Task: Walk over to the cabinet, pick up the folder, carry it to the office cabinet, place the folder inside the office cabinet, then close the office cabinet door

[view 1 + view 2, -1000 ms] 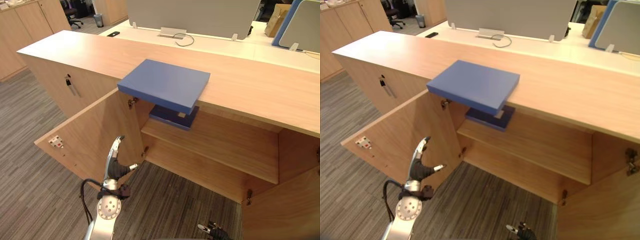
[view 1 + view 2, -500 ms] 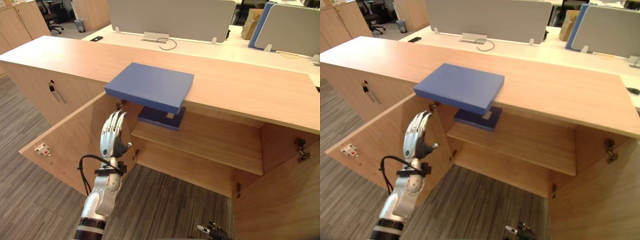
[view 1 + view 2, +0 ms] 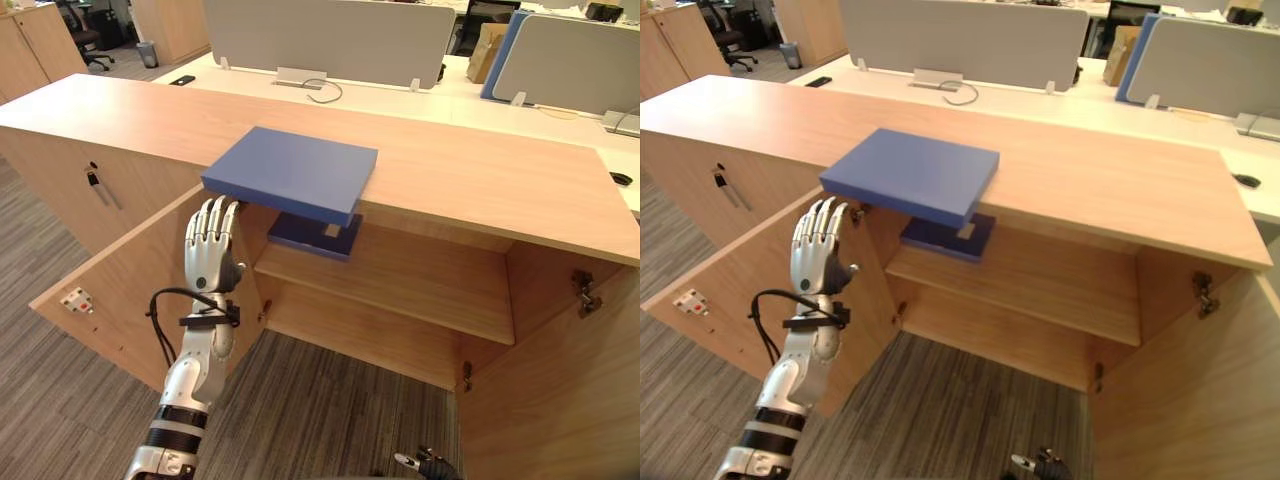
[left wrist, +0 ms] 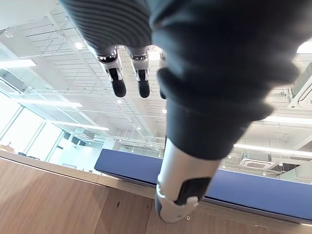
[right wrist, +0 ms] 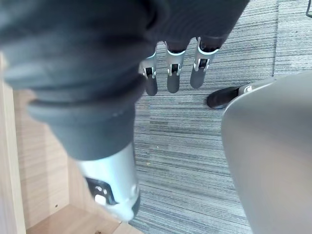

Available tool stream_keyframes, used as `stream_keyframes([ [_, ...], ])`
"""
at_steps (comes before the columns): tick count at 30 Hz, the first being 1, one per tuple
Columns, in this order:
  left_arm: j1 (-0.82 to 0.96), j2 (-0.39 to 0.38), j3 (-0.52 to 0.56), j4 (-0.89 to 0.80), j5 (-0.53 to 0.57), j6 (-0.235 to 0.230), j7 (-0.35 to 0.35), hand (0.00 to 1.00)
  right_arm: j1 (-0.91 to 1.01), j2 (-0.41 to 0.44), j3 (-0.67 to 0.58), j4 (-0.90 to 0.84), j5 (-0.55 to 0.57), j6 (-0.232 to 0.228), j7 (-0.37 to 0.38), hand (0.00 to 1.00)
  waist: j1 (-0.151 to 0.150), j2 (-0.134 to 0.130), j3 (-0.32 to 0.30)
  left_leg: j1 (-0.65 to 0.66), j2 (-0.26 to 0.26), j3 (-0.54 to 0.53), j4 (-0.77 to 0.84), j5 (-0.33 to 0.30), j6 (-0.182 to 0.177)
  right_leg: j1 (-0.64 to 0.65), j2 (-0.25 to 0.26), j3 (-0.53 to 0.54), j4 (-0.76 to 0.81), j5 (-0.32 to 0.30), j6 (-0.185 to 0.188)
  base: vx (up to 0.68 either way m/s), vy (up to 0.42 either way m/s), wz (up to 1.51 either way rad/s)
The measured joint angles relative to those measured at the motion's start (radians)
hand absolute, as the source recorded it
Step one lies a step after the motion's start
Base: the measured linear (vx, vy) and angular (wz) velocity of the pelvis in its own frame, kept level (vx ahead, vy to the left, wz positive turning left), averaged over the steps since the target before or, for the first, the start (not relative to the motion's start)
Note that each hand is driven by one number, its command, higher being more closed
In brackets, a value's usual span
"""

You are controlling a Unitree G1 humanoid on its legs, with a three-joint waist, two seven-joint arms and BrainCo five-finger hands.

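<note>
hovering left robot hand, upright, outstretched

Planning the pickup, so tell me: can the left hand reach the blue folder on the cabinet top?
Probably yes: the left hand is raised, fingers straight, just below the overhanging folder, with nothing between them.

Shelf item partly behind folder

You get bright, even office light from ceiling strips; windows glare white. Soft shadow lies under the cabinet top, across the upper shelf. Carpet evenly lit.
</note>
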Motion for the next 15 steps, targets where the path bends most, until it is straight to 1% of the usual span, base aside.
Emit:
stream_keyframes([
  [6,-0.039,0.027,-0.022,0.010,0.003,0.007,0.001,0.00,-0.001,0.004,0.000,0.000,0.000,0.000,-0.008,0.00,-0.006,-0.010,-0.003,0.000,0.000,0.000,-0.001,0.008,-0.001,0.000,0.000,0.001,-0.004,0.006,0.005,-0.06,-0.008,-0.01],
  [11,-0.079,0.036,-0.047,0.065,0.003,0.016,0.003,0.00,-0.002,0.005,-0.001,0.001,0.000,0.000,-0.008,0.00,-0.008,-0.015,-0.008,-0.001,0.000,0.000,-0.004,0.016,-0.001,-0.001,0.000,0.001,-0.005,0.009,0.010,-0.05,-0.009,0.00],
  [15,-0.110,0.042,-0.062,0.106,0.003,0.021,0.002,0.00,-0.002,0.011,-0.001,0.006,0.000,0.000,-0.009,0.00,-0.009,-0.023,-0.015,-0.003,-0.001,0.000,-0.004,0.019,-0.002,-0.005,0.000,0.003,-0.004,0.012,0.014,-0.04,-0.006,0.00],
])
